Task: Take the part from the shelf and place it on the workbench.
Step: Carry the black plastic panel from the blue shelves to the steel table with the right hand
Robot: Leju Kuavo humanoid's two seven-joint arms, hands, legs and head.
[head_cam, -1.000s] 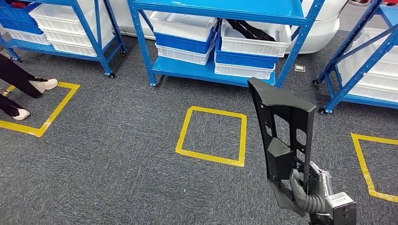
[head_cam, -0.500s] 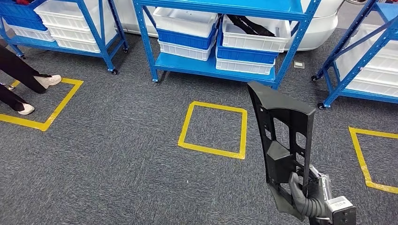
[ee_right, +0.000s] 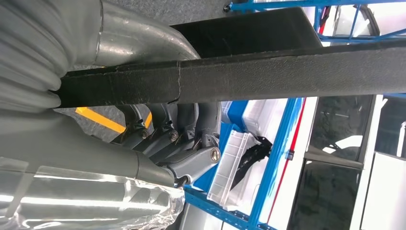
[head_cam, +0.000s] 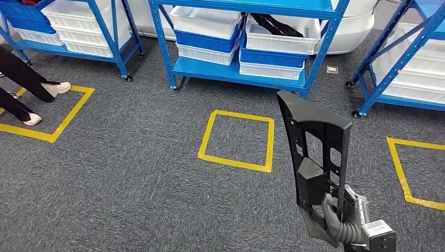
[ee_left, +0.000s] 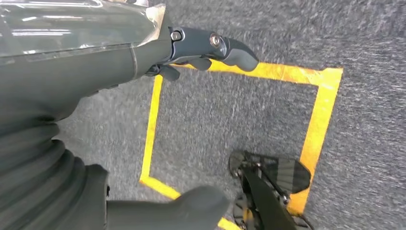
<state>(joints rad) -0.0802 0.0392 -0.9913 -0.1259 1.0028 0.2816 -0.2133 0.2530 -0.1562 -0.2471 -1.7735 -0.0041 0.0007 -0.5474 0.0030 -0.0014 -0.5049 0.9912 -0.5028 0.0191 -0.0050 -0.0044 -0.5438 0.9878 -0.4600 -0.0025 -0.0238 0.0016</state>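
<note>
The part (head_cam: 317, 157) is a tall black plastic frame with cut-outs, held upright above the grey carpet at the lower right of the head view. My right hand (head_cam: 343, 223) grips its lower end. In the right wrist view a black bar of the part (ee_right: 239, 76) crosses the picture, with my right hand's fingers (ee_right: 167, 134) curled round it. In the left wrist view my left hand (ee_left: 72, 72) hangs over the carpet with its fingers (ee_left: 210, 48) and thumb (ee_left: 191, 211) apart and nothing in it.
A blue shelf (head_cam: 236, 73) with stacked white and blue bins stands ahead; one white bin (head_cam: 281, 39) holds another black part (head_cam: 273, 23). More blue shelves stand at left (head_cam: 110, 42) and right (head_cam: 404, 58). Yellow tape squares (head_cam: 236, 160) mark the carpet. A person's legs (head_cam: 21, 79) are far left.
The whole picture has shifted a little as the camera moved; the shelves sit slightly higher in view. The part stays upright in my right hand.
</note>
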